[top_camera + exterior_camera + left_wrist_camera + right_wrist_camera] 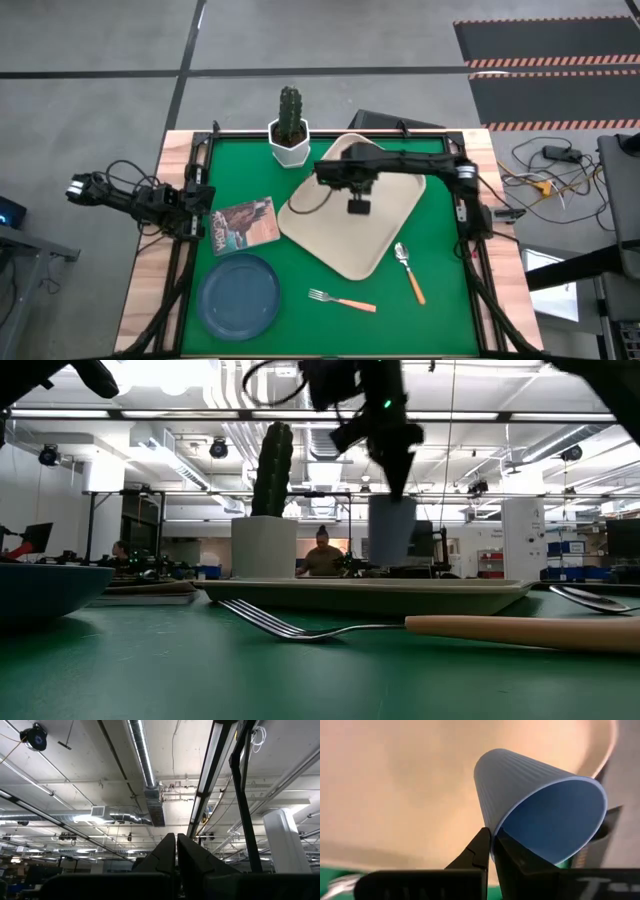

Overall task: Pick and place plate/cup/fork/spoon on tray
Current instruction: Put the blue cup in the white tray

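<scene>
Currently the cup [540, 810] is pinched by its rim in the right gripper [492, 845] above the tray [330, 235] mid-frame; left gripper [176, 852] closed, parked; thin rim grip, cup could be tipped on release.

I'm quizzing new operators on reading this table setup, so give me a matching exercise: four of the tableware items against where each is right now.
Items:
1. cup
2. plate
3. fork
4. spoon

Places:
A. on the green mat, right of the tray
B. held by the right gripper above the tray
C. on the mat, between plate and spoon
D. on the mat, below the picture card

Pairs: 1-B, 2-D, 3-C, 4-A
</scene>
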You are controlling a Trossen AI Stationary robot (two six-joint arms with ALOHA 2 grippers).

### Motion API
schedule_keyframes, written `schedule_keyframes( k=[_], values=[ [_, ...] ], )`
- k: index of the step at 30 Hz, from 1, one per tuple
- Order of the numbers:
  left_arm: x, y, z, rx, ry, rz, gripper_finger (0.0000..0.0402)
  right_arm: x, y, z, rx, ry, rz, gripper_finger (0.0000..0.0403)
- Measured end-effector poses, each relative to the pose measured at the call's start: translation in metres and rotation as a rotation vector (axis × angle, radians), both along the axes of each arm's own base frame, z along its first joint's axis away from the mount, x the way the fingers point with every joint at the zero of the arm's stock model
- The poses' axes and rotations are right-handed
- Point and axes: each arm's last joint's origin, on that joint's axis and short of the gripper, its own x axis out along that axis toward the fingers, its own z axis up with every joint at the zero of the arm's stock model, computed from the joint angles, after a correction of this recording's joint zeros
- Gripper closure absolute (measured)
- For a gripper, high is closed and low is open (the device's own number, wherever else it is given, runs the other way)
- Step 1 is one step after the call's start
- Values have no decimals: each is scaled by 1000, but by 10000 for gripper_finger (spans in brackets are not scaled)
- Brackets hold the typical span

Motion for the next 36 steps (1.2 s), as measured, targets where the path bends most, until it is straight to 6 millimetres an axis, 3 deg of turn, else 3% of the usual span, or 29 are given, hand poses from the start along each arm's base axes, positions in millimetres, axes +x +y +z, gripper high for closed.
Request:
schedule_keyframes(
  k=[7,15,23,36],
  values=[
    [0,0,0,0,2,-1,402,22,-52,-21,5,41,55,394],
    [0,0,-1,1,4,-1,402,24,-93,-21,4,16,44,394],
    [0,0,-1,1,3,-1,402,21,-99,-18,16,2,61,394],
    [0,0,-1,1,3,0,402,29,-101,-35,56,-6,60,394]
  ],
)
